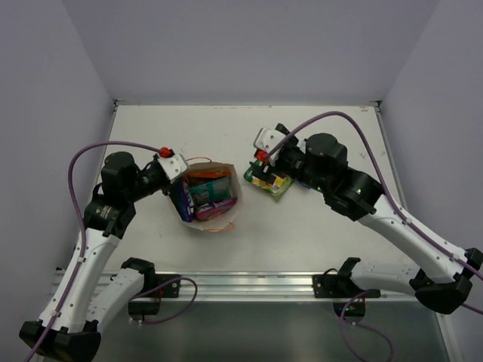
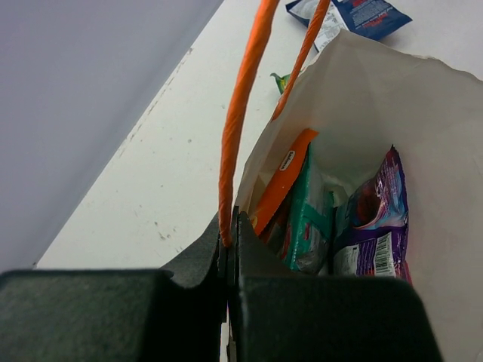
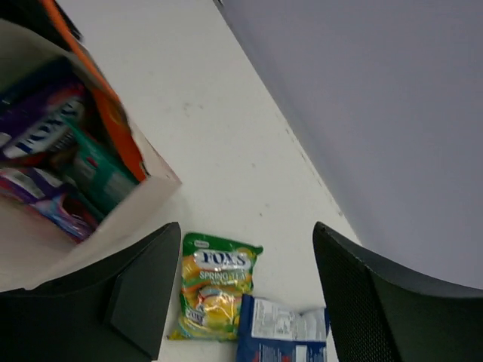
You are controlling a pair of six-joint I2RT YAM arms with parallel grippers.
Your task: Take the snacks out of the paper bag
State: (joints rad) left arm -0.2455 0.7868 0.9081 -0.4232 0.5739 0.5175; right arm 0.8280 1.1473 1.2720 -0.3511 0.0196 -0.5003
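The paper bag (image 1: 204, 225) is upright with its mouth open, and several snacks show inside. My left gripper (image 2: 229, 234) is shut on its orange handle (image 2: 241, 113). Inside sit a purple packet (image 2: 377, 219), a teal packet (image 2: 309, 219) and an orange one (image 2: 283, 185). My right gripper (image 3: 245, 230) hangs open well above a green-yellow packet (image 3: 215, 290) and a blue-white packet (image 3: 279, 335), which lie side by side on the table to the right of the bag (image 3: 113, 219). Nothing is between its fingers.
The grey walls close in the white table (image 1: 317, 226) on the left, back and right. An aluminium rail (image 1: 249, 285) runs along the near edge between the two arm bases.
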